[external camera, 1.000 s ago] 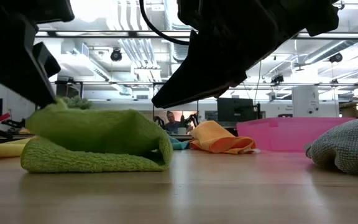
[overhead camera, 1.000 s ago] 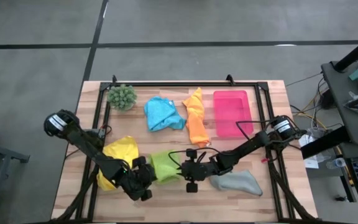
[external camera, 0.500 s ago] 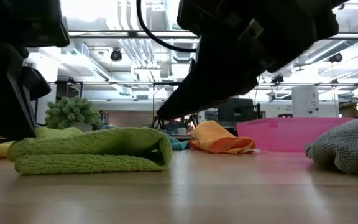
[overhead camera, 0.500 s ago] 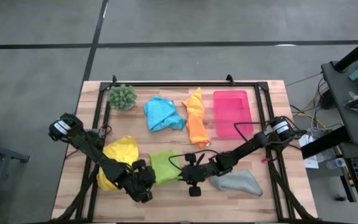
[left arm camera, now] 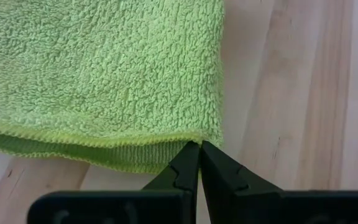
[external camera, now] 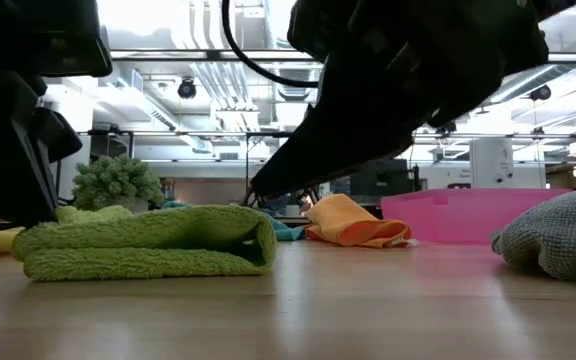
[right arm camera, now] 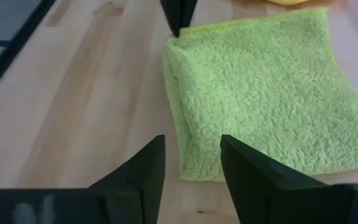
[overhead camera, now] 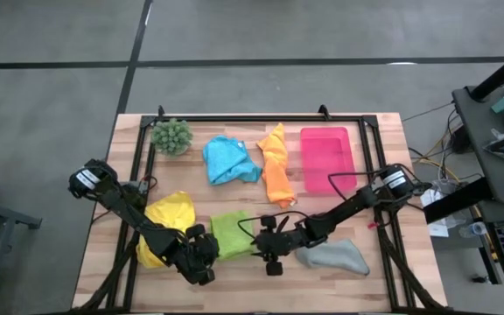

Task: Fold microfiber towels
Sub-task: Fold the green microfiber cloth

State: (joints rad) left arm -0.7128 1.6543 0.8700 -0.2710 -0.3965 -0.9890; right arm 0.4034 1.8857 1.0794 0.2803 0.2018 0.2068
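The lime green towel lies folded in two on the table near the front edge, its fold toward the right arm. My left gripper is low at the towel's left side, shut at a corner of the top layer. My right gripper is open just above the towel's right side, its fingers apart over the folded edge; I cannot tell whether it touches. The yellow towel, blue towel, orange towel and grey towel lie crumpled around it. My left gripper pinches the near-left corner of the towel's top layer at the very ends of its two fingers. The fingers come in low and slanting from the table's left. The corner lies down on the lower layer, and the towel rests flat and slack on the table.
A pink tray lies at the back right and a spiky green plant at the back left. Bare wood shows along the front edge between the arms.
My left gripper has gone down with the towel's top-layer corner, which stood raised a second ago. The top layer now lies flat on the lower one, and the towel's fold has stayed in place. In the last half second only my right gripper has moved.
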